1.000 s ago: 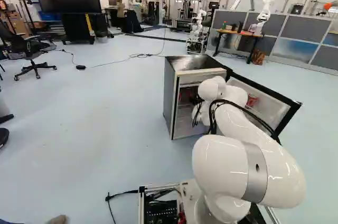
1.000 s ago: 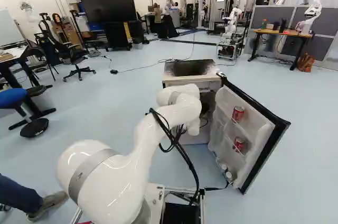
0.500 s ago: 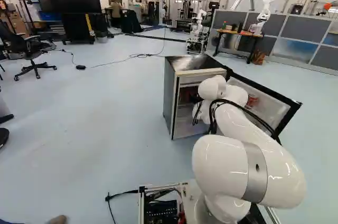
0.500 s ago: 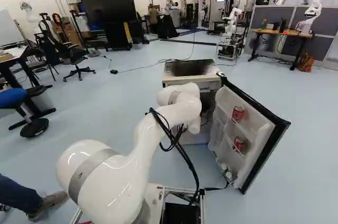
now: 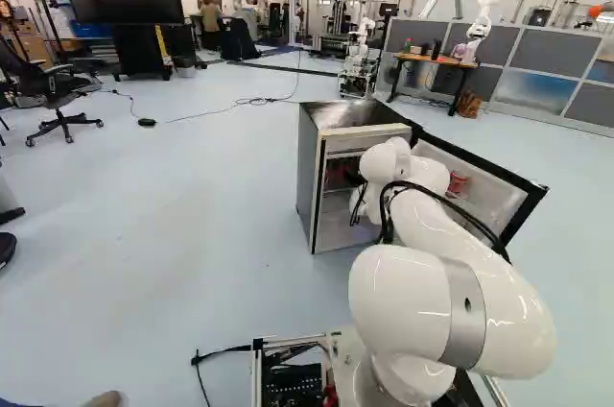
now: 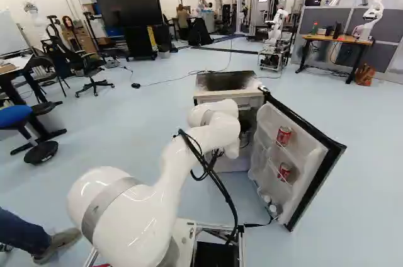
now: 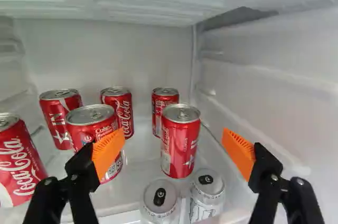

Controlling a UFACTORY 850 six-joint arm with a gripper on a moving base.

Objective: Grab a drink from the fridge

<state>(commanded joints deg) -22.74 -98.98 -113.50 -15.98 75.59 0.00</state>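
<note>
1. The likeliest drink is the red can (image 7: 180, 142) upright inside the fridge (image 5: 308, 177), ahead of the fingers (image 7: 239, 152) and roughly between their lines of reach; the fingers stand wide apart with nothing held
2. It looks like an unopened metal can, so I would expect a fairly dense little load for its size, stiff at the rim and base, with thinner walls that could dent under a hard squeeze
3. Chilled metal may carry a film of damp, so it could slip; the orange pads should help, given firm, even pressure
4. The place to hold it is the straight part of the side, about mid-height, with one pad on each flank; the tapered shoulder under the lid would give a poorer seat
5. Two pale cans, one (image 7: 160, 198) and another (image 7: 207, 195), stand nearer the gripper, just in front of it; coming in low could knock them, so a slightly higher line seems wiser
6. One pad overlaps a second red can (image 7: 95, 123) in the wrist view, and I cannot tell whether they touch; that neighbour could topple if brushed
7. Once gripped, it should be lifted clear before drawing back, kept upright and away from the side wall (image 7: 280, 97)
</note>
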